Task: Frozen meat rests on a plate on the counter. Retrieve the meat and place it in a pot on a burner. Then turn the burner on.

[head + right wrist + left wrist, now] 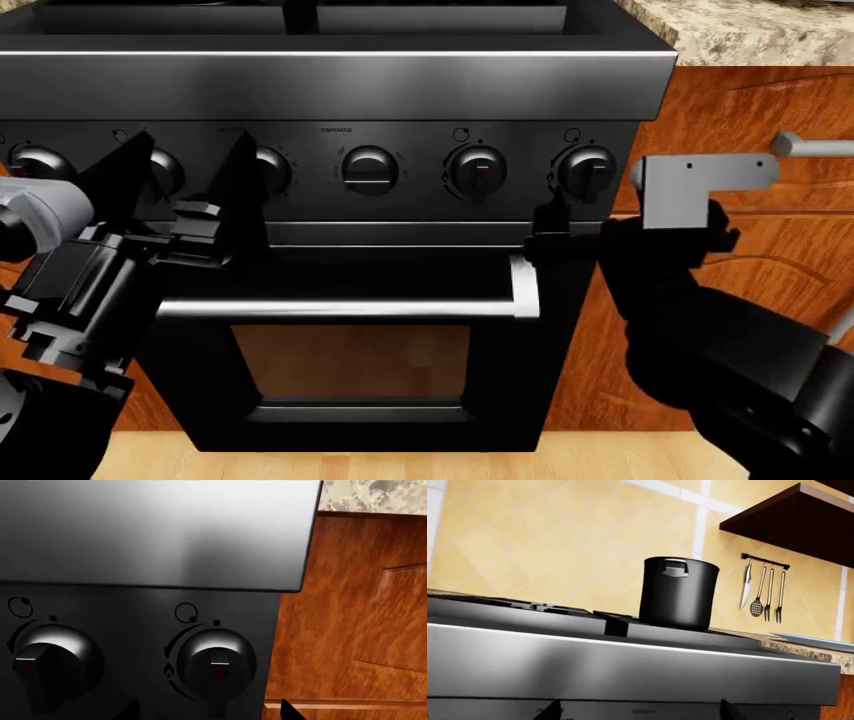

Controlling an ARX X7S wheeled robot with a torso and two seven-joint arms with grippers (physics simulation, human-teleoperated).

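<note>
The left gripper (180,180) hangs open before the stove's control panel (334,170), its dark fingers spread across the left-hand knobs (274,170). Above and beyond it, in the left wrist view, the black pot (678,593) stands upright on a burner grate (620,617), with the plate's (814,641) edge on the granite counter (807,652) further right. The right gripper (567,222) hovers just below the rightmost knob (215,664); whether it is open or closed cannot be told. The meat is not visible.

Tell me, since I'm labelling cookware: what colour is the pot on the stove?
Black; the pot shows best in the left wrist view.
</note>
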